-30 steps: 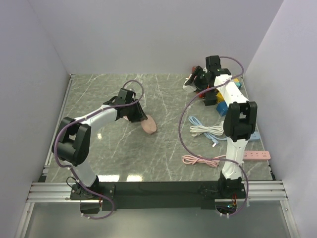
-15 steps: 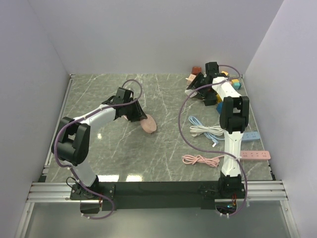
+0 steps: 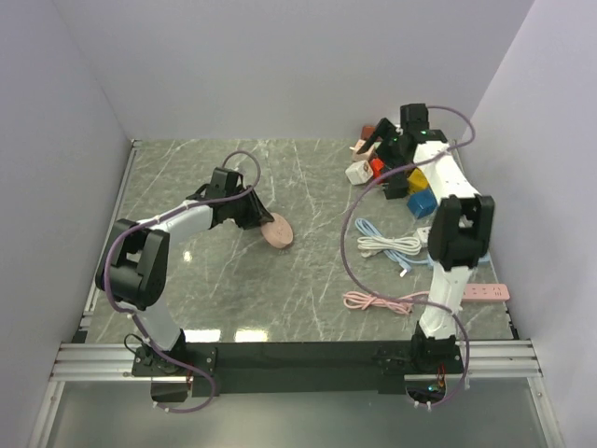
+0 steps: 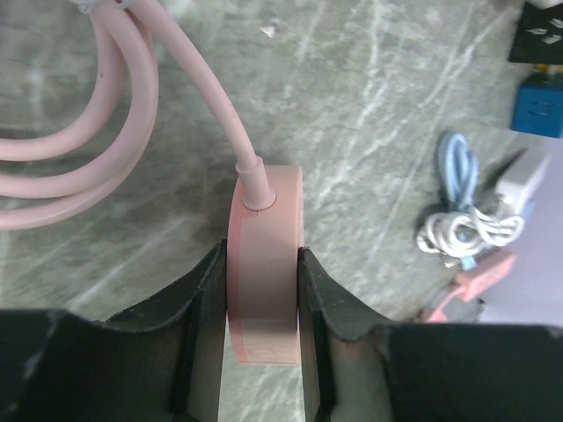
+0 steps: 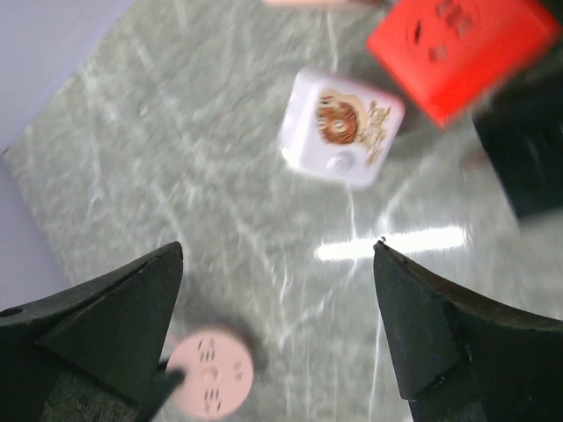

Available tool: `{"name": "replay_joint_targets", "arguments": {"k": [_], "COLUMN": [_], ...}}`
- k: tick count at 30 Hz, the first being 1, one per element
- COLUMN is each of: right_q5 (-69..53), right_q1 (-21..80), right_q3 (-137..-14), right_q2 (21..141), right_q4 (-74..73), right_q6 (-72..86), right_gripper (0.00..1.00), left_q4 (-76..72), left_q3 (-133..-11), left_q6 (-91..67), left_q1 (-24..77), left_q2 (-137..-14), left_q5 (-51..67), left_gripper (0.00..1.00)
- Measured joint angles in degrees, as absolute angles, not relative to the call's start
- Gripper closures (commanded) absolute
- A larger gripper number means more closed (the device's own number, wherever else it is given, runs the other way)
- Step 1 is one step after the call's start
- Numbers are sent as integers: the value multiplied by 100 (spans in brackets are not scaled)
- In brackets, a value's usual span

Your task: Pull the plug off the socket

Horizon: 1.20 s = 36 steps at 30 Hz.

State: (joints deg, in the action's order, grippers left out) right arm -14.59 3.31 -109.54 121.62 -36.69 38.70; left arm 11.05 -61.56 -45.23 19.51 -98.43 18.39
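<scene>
The pink round socket lies near the table's middle, and my left gripper is shut on it. In the left wrist view the socket stands edge-on, pinched between both fingers, and its pink cord runs off to the upper left. The white cube plug with a brown picture lies free on the table at the back right. My right gripper hovers over it, open and empty. The right wrist view shows the plug beyond the wide-spread jaws and the socket's holed face below.
A red cube socket, a black block and a blue cube crowd the back right corner. Coiled white and blue cables, a pink cable and a pink power strip lie along the right side.
My right gripper has opened and let go of the white plug, which now rests on the table beside the red cube. The left gripper keeps its grip on the pink socket.
</scene>
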Motion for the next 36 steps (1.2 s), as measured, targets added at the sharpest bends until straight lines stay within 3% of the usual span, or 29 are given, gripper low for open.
{"name": "replay_joint_targets", "arguments": {"k": [6, 11, 20, 28, 32, 33, 35, 36], "right_q5": [-1149, -993, -862, -878, -958, -978, -1050, -1085], "right_q1": [296, 62, -556, -849, -956, -967, -978, -978], "right_q3": [-9452, -8626, -8193, -7835, -7664, -7627, -7522, -7467], "right_q2": [9856, 8501, 7769, 7037, 6829, 6801, 6742, 6722], "right_q4": [-3662, -3664, -4128, -4327, -4338, -4342, -4340, -4333], "right_q6": [3758, 3841, 3940, 3905, 3857, 3848, 3811, 3795], "right_gripper": [4, 3, 2, 1, 0, 0, 0, 0], "left_q4": [447, -40, -467, -659, -937, -1057, -1166, -1227], "left_q3": [-6003, -6541, -7658, -8420, -8921, -9074, -9275, -9349], "left_q6": [-4939, -5148, -5621, -6853, -7537, -7690, -7881, -7955], "left_q1": [2110, 2832, 4589, 5245, 5382, 5419, 5478, 5520], "left_q2": [-9854, -10285, -11299, -12101, -12711, -12895, -13152, -13235], "left_q5": [2294, 2801, 3131, 2574, 2453, 2449, 2471, 2499], "left_gripper": [99, 99, 99, 98, 79, 59, 36, 1]}}
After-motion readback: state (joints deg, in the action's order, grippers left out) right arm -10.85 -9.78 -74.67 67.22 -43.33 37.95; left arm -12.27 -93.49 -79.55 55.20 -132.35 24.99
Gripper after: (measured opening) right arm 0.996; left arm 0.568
